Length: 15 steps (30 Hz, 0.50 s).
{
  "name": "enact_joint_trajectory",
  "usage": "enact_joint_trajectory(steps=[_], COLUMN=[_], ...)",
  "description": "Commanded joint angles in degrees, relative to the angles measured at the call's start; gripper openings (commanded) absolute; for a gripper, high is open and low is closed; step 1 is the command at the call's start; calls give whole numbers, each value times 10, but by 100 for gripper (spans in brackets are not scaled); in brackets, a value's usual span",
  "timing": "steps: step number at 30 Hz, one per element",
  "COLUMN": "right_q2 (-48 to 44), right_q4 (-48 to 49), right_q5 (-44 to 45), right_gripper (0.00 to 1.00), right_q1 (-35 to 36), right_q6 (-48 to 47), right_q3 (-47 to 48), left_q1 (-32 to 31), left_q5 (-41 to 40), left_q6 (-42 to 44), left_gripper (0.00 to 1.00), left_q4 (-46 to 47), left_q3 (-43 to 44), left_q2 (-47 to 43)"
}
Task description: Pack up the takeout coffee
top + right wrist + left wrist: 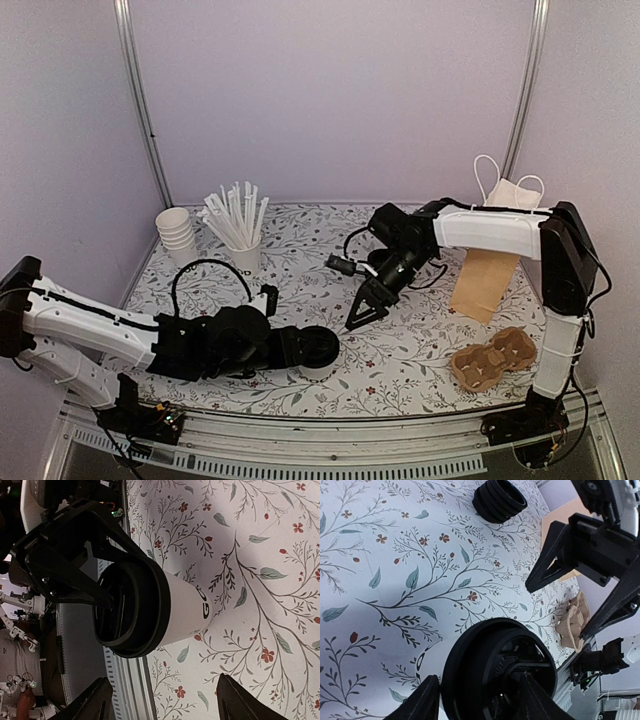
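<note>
**Takeout coffee (175, 612) liable to tip**

Small white paper cup, round black plastic lid, stood by the floral table's (410, 385) near edge. Left gripper (479, 700) straddled the lid, clamping indeterminable; right gripper (364, 318) hovered near, jaws apart. An uneven squeeze could topple it.

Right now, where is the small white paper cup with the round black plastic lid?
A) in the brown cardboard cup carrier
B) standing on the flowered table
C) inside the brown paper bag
B: the small white paper cup with the round black plastic lid stands on the flowered table, flanked by the left gripper, and the brown cardboard cup carrier sits empty.
</note>
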Motion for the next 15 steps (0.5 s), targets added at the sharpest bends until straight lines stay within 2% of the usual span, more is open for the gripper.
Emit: enact_joint_trajectory(steps=[1,7,15], right_q2=[1,11,26], right_q4=[-23,-18,0], right_q5=[-66,-57,-9], right_gripper=[77,79,80], right_q1=[18,60,78], right_q6=[-31,-32,-14], right_q3=[-16,-17,-20], left_q1=[1,1,0], left_q5=[36,47,54], left_q6=[-8,-9,-20], left_gripper=[54,53,51], left_q4=[-52,-52,-52], left_q3=[-30,-25,-28], left_q2=[32,47,50])
